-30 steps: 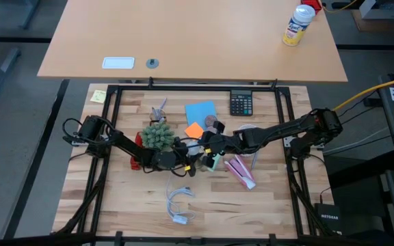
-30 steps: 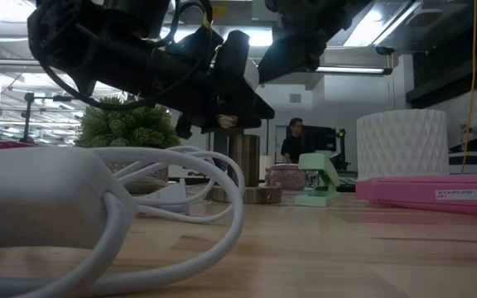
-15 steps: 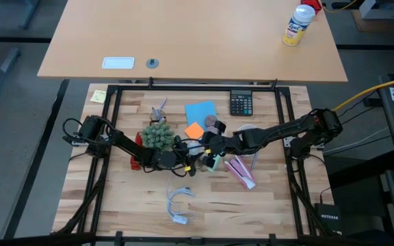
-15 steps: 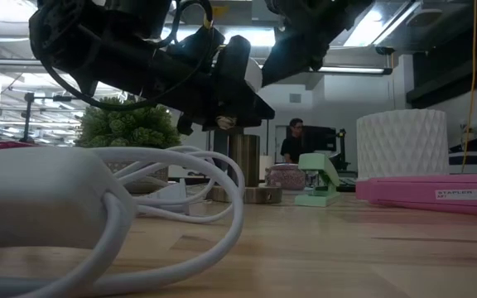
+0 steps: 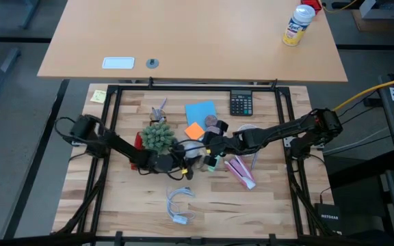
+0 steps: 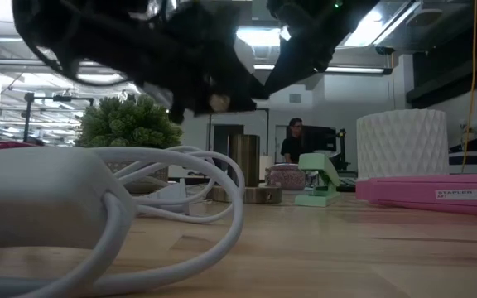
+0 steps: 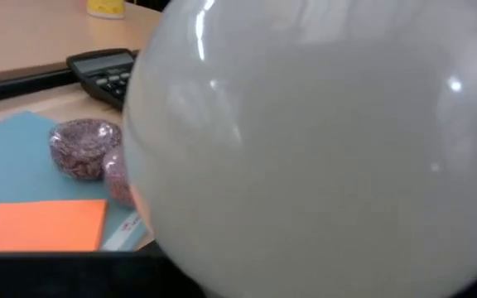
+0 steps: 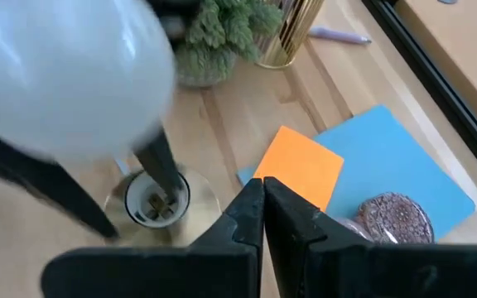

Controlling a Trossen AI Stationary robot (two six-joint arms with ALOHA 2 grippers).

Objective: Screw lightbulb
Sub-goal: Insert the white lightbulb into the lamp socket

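The left gripper [image 5: 183, 162] is up off the table near the middle of the workspace, fingers clamped around the lightbulb [image 7: 321, 141], whose frosted white globe fills nearly all of the left wrist view. In the right wrist view the same bulb [image 8: 69, 74] hangs between two dark fingers [image 8: 160, 161] above a small round socket base [image 8: 156, 197] that sits on the wood, the bulb lifted clear and a little to one side of it. The right gripper [image 5: 211, 149] sits just beside the left one, its two fingers pressed together with nothing between them, tips over the orange sticky note [image 8: 301, 165] on the blue sheet [image 8: 404, 157]. Near them are the green plant [image 5: 157, 135], the calculator [image 5: 241, 103], a pink stapler [image 5: 240, 171] and the looped white cord [image 5: 180, 201] toward the front.
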